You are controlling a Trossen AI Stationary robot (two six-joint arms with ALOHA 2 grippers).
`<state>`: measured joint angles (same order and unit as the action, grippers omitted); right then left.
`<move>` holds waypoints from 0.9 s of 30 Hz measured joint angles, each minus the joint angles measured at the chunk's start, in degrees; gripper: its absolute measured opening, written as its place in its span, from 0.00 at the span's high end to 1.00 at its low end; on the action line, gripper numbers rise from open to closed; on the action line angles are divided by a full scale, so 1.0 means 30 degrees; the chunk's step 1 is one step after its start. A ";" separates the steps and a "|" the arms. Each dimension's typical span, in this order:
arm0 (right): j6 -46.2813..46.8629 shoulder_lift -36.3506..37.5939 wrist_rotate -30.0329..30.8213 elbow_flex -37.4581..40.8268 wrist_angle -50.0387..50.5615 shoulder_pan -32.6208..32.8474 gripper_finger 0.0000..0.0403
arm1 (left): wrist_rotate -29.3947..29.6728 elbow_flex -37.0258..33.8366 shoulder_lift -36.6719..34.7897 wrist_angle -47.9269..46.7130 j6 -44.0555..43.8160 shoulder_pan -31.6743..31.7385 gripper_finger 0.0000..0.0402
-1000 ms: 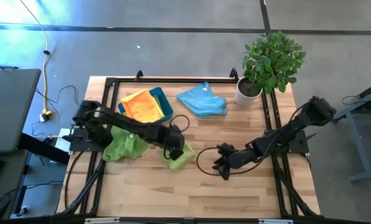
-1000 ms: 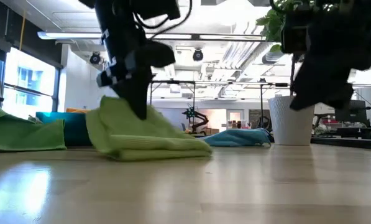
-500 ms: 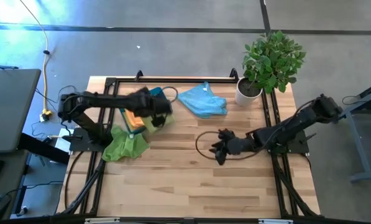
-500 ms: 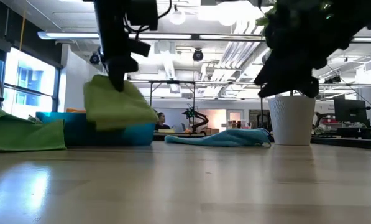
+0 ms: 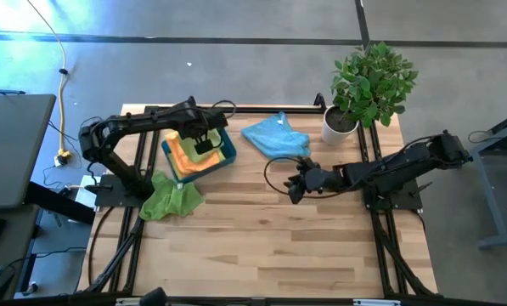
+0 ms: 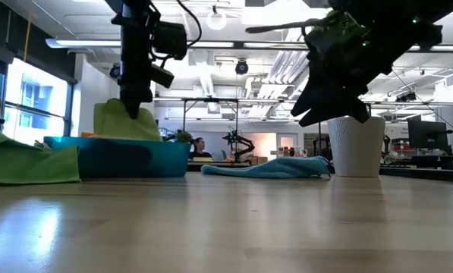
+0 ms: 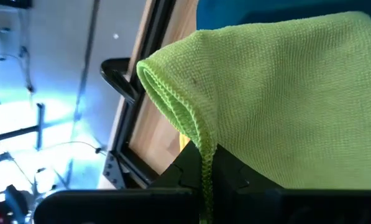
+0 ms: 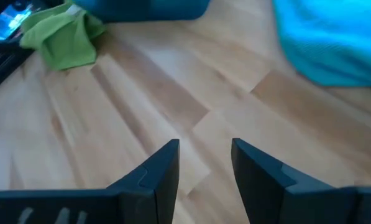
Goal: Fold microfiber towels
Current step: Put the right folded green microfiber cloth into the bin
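My left gripper point(image 5: 204, 144) is over the teal tray point(image 5: 228, 143), shut on a folded lime green towel point(image 6: 124, 123). The towel fills much of the left wrist view point(image 7: 284, 93), but the fingers still show along the bottom there. Yellow and orange towels point(image 5: 185, 149) lie in the tray. A second lime green towel point(image 5: 170, 200) lies crumpled on the table in front of the tray. A light blue towel point(image 5: 276, 138) lies bunched toward the far edge. My right gripper point(image 5: 294, 183) hangs open just near of the blue towel, with nothing between its fingers point(image 8: 163, 168). My left gripper holds the folded lime green towel by its upper part point(image 6: 132, 110), coming from above and slanting down. Several layers hang below the fingers. The towel's hemmed edge point(image 7: 173, 99) drapes over the gripper. Its lower part is behind the tray's wall point(image 6: 116, 155); I cannot tell whether it rests inside.
A potted plant in a white pot point(image 5: 342, 123) stands at the far right corner. A black frame rail point(image 5: 236, 108) runs along the table's far edge and sides. Bare wood point(image 5: 261, 246) lies across the table's near half.
My left gripper has carried the folded lime green towel from the table's middle up and toward the far left, over the teal tray; the towel is lifted clear of the table. My right gripper has moved toward the far edge, nearer the blue towel, still open.
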<state>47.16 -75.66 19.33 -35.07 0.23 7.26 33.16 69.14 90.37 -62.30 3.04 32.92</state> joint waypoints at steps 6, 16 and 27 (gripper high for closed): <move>-0.0639 0.0000 -0.0091 0.0000 -0.0015 -0.1431 0.66 | -0.1928 0.0000 0.0000 -0.0022 0.0211 0.0885 0.98; -0.0855 0.0000 -0.0938 0.0000 -0.0007 -0.2290 0.66 | -0.4157 0.0505 -0.1463 -0.0636 -0.1712 -0.1245 0.99; -0.0951 0.0000 -0.1946 0.0000 0.0460 -0.2301 0.66 | -0.9927 0.0567 -0.3770 0.0077 -0.3819 -0.5677 0.99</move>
<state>44.31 -75.66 13.49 -35.07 1.61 0.36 3.37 70.85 79.06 -62.07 -8.42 15.89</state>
